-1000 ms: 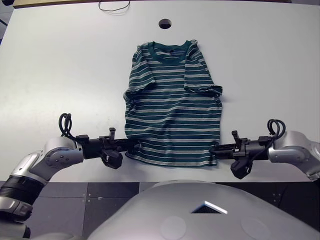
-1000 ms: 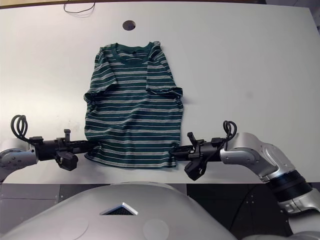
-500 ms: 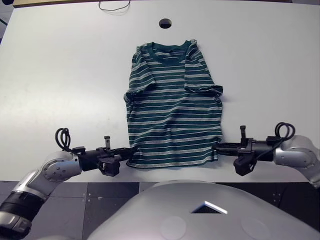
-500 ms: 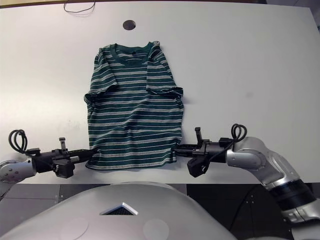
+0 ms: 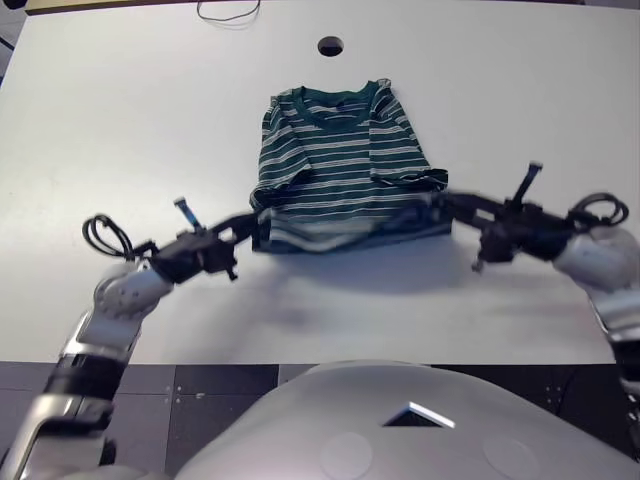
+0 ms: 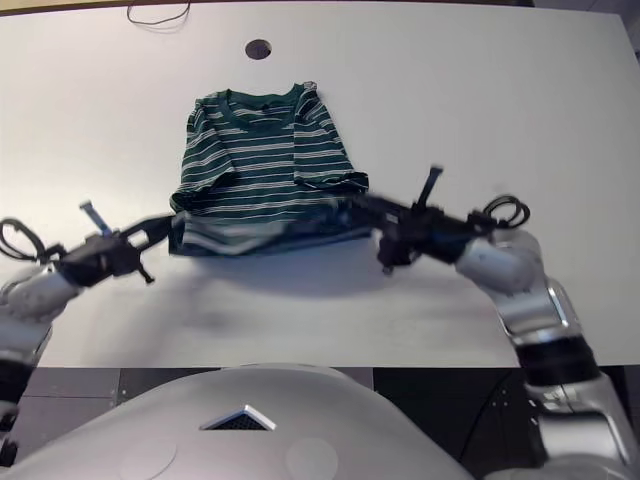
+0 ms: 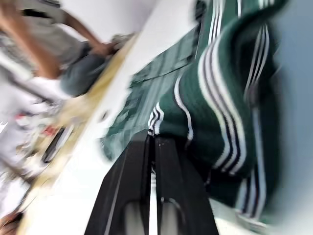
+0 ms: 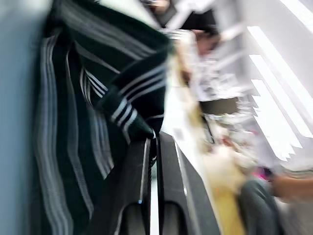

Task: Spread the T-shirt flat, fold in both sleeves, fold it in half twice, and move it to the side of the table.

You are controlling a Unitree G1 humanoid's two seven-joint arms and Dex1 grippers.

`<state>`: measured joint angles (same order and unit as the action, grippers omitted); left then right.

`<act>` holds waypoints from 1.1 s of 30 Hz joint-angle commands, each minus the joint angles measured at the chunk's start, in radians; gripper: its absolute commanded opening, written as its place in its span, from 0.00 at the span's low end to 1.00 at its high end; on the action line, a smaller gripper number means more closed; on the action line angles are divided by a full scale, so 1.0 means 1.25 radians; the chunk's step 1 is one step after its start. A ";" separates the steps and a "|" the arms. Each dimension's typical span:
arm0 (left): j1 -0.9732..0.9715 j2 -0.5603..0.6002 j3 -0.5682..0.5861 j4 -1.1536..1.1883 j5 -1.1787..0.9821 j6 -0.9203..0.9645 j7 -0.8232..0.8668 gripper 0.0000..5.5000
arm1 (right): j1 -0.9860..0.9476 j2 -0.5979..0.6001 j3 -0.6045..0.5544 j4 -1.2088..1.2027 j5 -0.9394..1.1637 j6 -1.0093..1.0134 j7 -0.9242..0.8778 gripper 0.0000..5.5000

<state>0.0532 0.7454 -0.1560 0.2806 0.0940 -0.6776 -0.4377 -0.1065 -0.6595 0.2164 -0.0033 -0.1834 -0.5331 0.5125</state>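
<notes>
Here, left pincer (image 5: 254, 219) clamped on T-shirt (image 5: 340, 150) hem, right pincer (image 5: 441, 200) likewise

Bare white tabletop (image 5: 120, 130) flanks the T-shirt (image 5: 340, 150) on both sides; beyond its collar sit a round hole (image 5: 330, 46) and a cable (image 5: 228, 12).

Bright, even light from above, white table (image 5: 120, 150) faintly glaring, soft shadow (image 5: 340, 272) beneath raised T-shirt (image 5: 340, 150) hem

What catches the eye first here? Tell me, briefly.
The green striped T-shirt lies on the white table, collar at the far end. Its near hem is raised off the surface, pinched at one corner by the left end effector and at the other by the right end effector.
</notes>
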 commanded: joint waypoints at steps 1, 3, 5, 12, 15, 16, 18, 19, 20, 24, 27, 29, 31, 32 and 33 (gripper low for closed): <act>-0.135 -0.083 -0.003 0.137 0.086 0.057 0.084 0.02 | -0.149 0.100 0.017 0.193 -0.116 0.037 -0.122 0.02; -0.191 -0.114 -0.004 0.186 0.111 0.068 0.115 0.02 | -0.213 0.144 0.037 0.313 -0.165 0.036 -0.182 0.02; -0.235 -0.133 -0.008 0.226 0.135 0.072 0.135 0.02 | -0.258 0.173 0.053 0.408 -0.201 0.024 -0.231 0.02; -0.377 -0.160 -0.042 0.404 0.224 0.079 0.192 0.02 | -0.374 0.231 0.087 0.639 -0.272 0.002 -0.364 0.02; -0.434 -0.185 -0.066 0.489 0.250 0.067 0.205 0.02 | -0.407 0.242 0.098 0.720 -0.290 0.001 -0.412 0.02; -0.455 -0.195 -0.074 0.530 0.258 0.065 0.217 0.06 | -0.420 0.246 0.101 0.744 -0.294 0.001 -0.423 0.06; -0.487 -0.213 -0.087 0.595 0.279 0.065 0.256 0.11 | -0.442 0.254 0.104 0.780 -0.295 -0.001 -0.438 0.12; -0.503 -0.222 -0.090 0.625 0.285 0.067 0.277 0.14 | -0.453 0.258 0.107 0.799 -0.297 -0.002 -0.444 0.16; -0.515 -0.229 -0.093 0.648 0.291 0.066 0.293 0.16 | -0.461 0.260 0.109 0.814 -0.299 -0.004 -0.448 0.18; -0.541 -0.258 -0.094 0.704 0.284 0.058 0.316 0.29 | -0.504 0.276 0.123 0.872 -0.303 -0.004 -0.452 0.33; -0.556 -0.270 -0.077 0.725 0.264 0.059 0.316 0.37 | -0.529 0.283 0.134 0.904 -0.307 -0.004 -0.453 0.42; -0.571 -0.276 -0.055 0.737 0.239 0.064 0.316 0.43 | -0.541 0.286 0.139 0.917 -0.308 -0.008 -0.455 0.49; -0.591 -0.289 -0.023 0.749 0.200 0.074 0.306 0.49 | -0.553 0.293 0.136 0.922 -0.303 -0.014 -0.456 0.56; -0.604 -0.300 0.000 0.756 0.172 0.081 0.291 0.53 | -0.557 0.299 0.134 0.919 -0.297 -0.021 -0.452 0.60; -0.615 -0.308 0.020 0.763 0.147 0.090 0.277 0.54 | -0.559 0.303 0.133 0.913 -0.292 -0.029 -0.448 0.62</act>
<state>-0.6671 0.3850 -0.1784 1.2144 0.3342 -0.5913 -0.0596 -0.7733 -0.2976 0.3839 1.1433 -0.5633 -0.5459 -0.0561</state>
